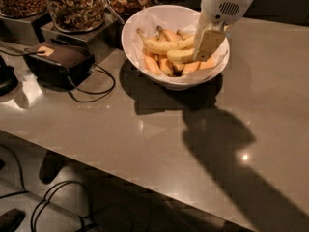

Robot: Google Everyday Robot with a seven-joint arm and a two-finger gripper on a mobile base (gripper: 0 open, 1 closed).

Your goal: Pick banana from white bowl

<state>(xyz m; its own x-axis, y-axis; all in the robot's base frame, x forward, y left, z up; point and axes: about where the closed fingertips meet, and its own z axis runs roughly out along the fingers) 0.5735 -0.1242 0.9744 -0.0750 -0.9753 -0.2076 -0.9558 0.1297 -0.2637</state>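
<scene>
The white bowl [145,21], lined with crinkled white paper, stands at the back of the grey table. Two large yellow bananas lie across its middle: the upper banana [161,45] with its dark tip to the left, and a second one [179,56] just below it. Smaller orange-tinted bananas [153,65] lie under them. My gripper [205,51] hangs from the white arm over the right side of the bowl, its tip at the right ends of the two yellow bananas. The contact point is hidden behind it.
Glass jars of nuts [77,4] stand on metal stands at the back left. A dark box [58,62] with a black cable [96,88] lies left of the bowl. The table's front edge [120,173] runs diagonally, with floor and cables below it.
</scene>
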